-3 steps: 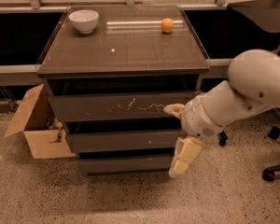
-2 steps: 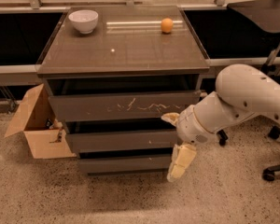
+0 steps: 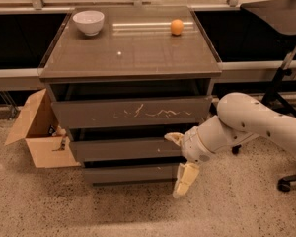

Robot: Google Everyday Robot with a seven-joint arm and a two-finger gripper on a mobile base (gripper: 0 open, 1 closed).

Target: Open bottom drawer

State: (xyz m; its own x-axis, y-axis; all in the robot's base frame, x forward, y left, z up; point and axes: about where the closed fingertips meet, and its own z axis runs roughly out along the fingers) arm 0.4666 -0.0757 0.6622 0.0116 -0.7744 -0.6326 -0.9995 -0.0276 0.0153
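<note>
Hand point(image 3: 173, 165) open, by bottom drawer point(image 3: 130, 173) rt end; drawer's corner hidden.

Cabinet top point(image 3: 133, 53) carries a white bowl point(image 3: 88, 21) far-left, an orange point(image 3: 176, 26) far-right — gripper point(image 3: 180, 159), fingers spread, below its front-right corner.

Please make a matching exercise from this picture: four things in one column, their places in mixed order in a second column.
1. round white bowl
2. small orange sphere
3. open brown cardboard box
4. cream-coloured gripper

A. on the floor, left of the grey-brown drawer cabinet
B. back right of the cabinet top
C. in front of the slim bottom drawer, at its right end, fingers open
D. back left of the cabinet top

Pairs: 1-D, 2-B, 3-A, 4-C
</note>
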